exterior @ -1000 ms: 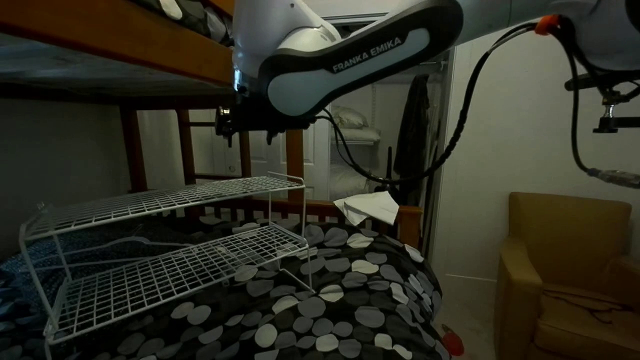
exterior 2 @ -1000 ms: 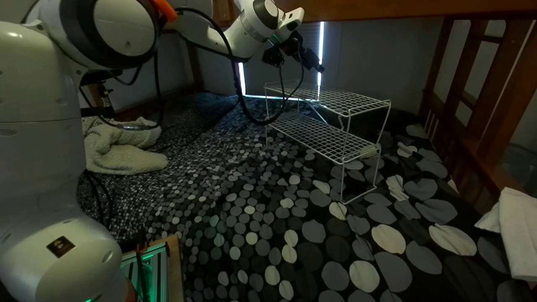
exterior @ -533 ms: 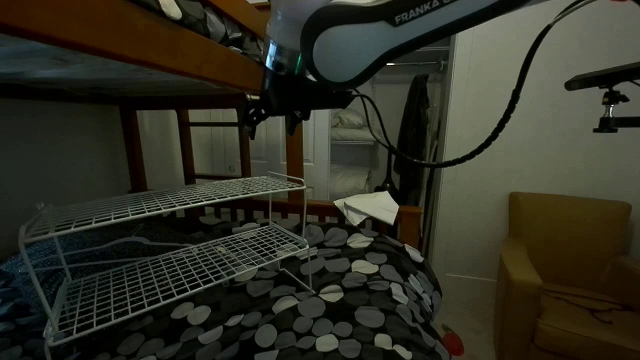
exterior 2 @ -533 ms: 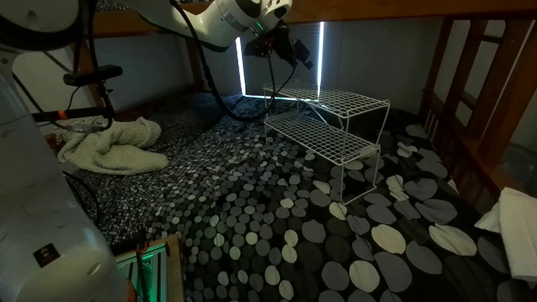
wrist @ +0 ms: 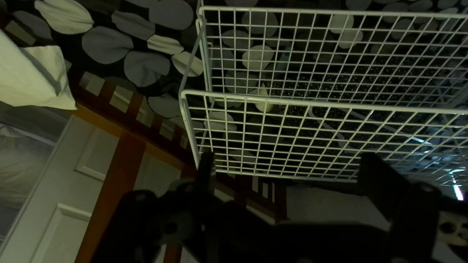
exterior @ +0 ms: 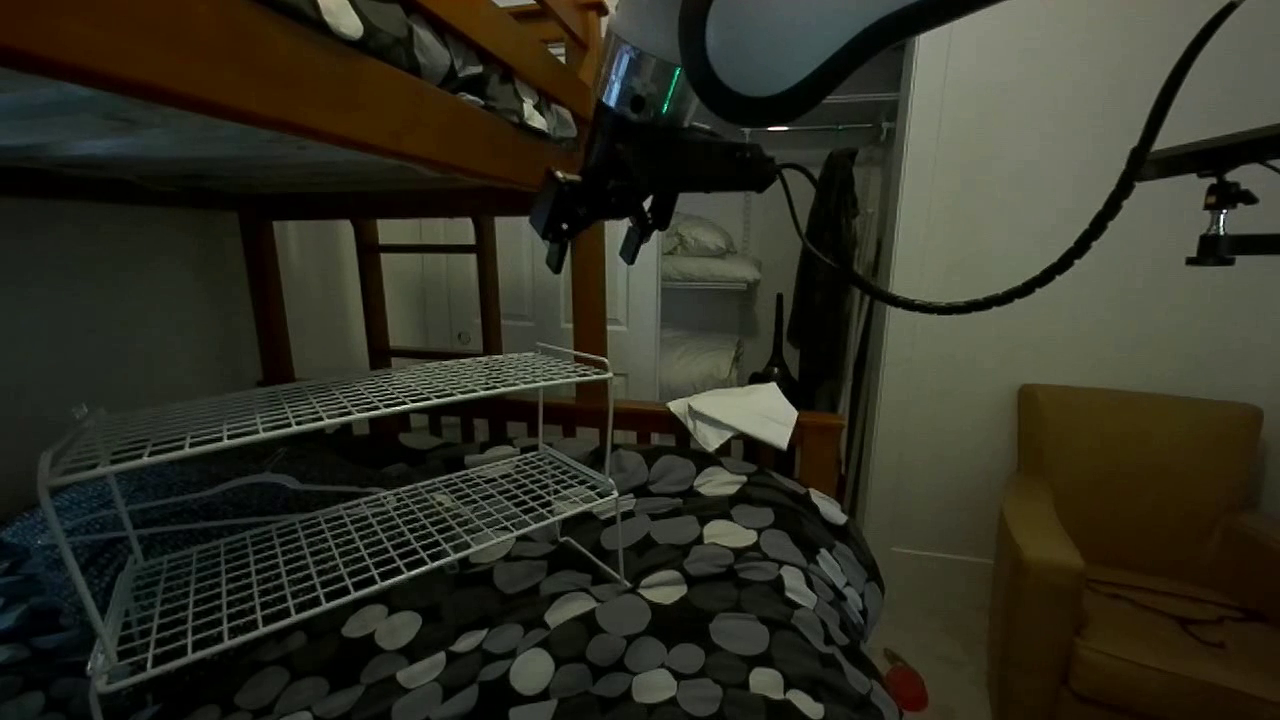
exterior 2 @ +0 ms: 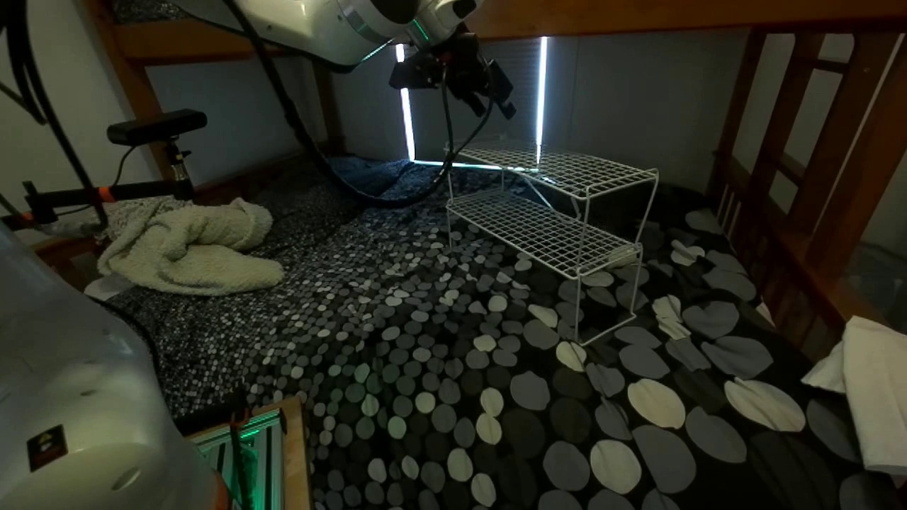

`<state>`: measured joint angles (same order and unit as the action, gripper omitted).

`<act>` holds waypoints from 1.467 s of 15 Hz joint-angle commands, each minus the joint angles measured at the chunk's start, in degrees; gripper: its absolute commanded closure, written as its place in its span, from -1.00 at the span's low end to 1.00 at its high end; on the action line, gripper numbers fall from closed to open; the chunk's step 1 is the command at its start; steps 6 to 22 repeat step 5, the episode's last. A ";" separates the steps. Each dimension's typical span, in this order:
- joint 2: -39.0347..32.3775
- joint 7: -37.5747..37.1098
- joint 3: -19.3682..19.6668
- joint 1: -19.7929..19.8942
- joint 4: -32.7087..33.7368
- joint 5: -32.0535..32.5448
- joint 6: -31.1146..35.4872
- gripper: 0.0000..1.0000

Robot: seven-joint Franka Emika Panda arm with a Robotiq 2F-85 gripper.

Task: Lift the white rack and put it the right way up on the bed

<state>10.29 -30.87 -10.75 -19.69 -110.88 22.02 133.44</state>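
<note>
One arm has shifted, jaws wide, near one white rack on one bed.

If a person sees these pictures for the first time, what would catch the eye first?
Probably the white two-tier wire rack, standing on the dot-patterned lower bunk. The open black gripper hangs higher, clear of the rack. Beyond the rack in an exterior view, bright strips of light stand out.

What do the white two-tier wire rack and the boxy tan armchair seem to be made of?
The white two-tier wire rack is probably coated metal: thin, even rods with rounded corner bends. The boxy tan armchair looks upholstered, finish dull, armrests padded; whether leather or fabric, I can't tell.
</note>
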 commanded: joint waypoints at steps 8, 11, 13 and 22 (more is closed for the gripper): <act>3.78 4.08 -4.36 5.09 -2.53 -3.16 0.13 -1.00; 3.78 4.08 -4.36 5.09 -2.53 -3.16 0.13 -1.00; 3.78 4.08 -4.36 5.09 -2.53 -3.16 0.13 -1.00; 3.78 4.08 -4.36 5.09 -2.53 -3.16 0.13 -1.00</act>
